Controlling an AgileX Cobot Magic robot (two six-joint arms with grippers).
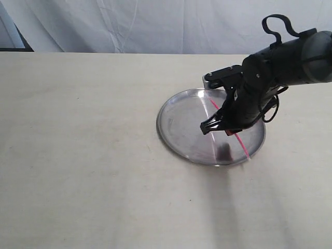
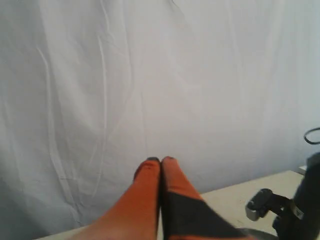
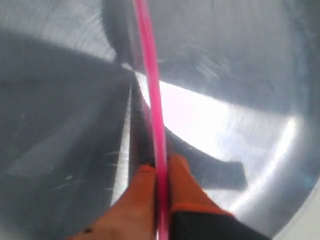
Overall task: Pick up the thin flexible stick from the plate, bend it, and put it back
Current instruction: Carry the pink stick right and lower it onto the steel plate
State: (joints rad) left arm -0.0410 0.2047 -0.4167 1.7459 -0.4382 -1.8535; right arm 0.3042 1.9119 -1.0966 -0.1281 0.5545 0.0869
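Note:
The silver plate [image 1: 181, 132] lies right of the table's middle. Across its right half runs the thin pink stick [image 1: 243, 147], with a whitish tip near the plate's front rim. My right gripper [image 1: 217, 125] is down over the plate, shut on the stick. Up close, the pink stick [image 3: 150, 80] passes between the two orange fingers [image 3: 186, 180] of the right gripper [image 3: 161, 170] and runs on over the shiny plate [image 3: 240, 65]. My left gripper [image 2: 160, 161] is out of the exterior view; its orange fingers are pressed together, empty, facing a white cloth.
A white cloth backdrop [image 1: 155, 26] hangs behind the beige table [image 1: 78, 155]. The right arm [image 1: 295, 59] reaches in from the right above the plate's far rim. A dark shadow [image 1: 224, 151] falls on the plate under the gripper.

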